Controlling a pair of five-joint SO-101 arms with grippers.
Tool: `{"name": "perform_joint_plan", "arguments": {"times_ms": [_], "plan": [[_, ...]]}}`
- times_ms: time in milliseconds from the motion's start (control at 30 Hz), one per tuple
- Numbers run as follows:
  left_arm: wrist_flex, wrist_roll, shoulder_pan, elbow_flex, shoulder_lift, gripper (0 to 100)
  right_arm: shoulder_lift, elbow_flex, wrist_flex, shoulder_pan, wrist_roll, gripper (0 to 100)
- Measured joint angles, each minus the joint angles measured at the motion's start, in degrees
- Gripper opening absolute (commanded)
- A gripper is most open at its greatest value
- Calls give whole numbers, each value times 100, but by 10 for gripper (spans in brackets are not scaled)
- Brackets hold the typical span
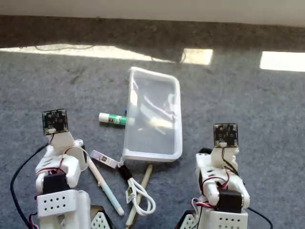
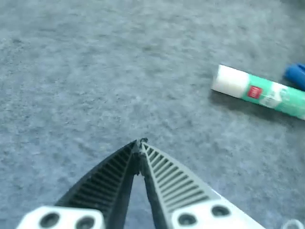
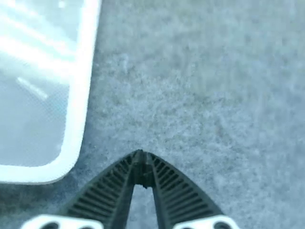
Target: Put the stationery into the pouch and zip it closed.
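From above, the clear pouch (image 1: 151,155) lies flat between the arms, a glue stick (image 1: 112,119) at its edge on the left arm's side, with a pen (image 1: 104,185) and a cable (image 1: 140,198) nearer the arms. In the left wrist view, the left gripper (image 2: 140,143) has its fingers pressed together over the carpet. In the right wrist view, the right gripper (image 3: 140,155) is likewise closed, beside the pouch's corner

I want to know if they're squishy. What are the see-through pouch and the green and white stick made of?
The pouch looks like clear, glossy plastic, probably soft: bright glints lie on it and grey shows through, with a white edge. The glue stick looks like smooth hard plastic with a shiny green label, though I can't be sure.
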Motion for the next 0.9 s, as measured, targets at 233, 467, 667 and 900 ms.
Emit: {"name": "perform_joint_plan", "arguments": {"times_ms": [233, 467, 667, 900], "plan": [[580, -1073, -360, -167, 9, 14, 26, -967, -343, -536, 738, 58], [598, -1125, -369, -167, 9, 14, 747, -2321, -334, -1714, 747, 58], [598, -1134, -712, -167, 9, 17, 2734, -3323, 26, -2831, 747, 62], [607, -1134, -941, -167, 9, 26, 4580, -3780, 53, -4343, 352, 63]]}}
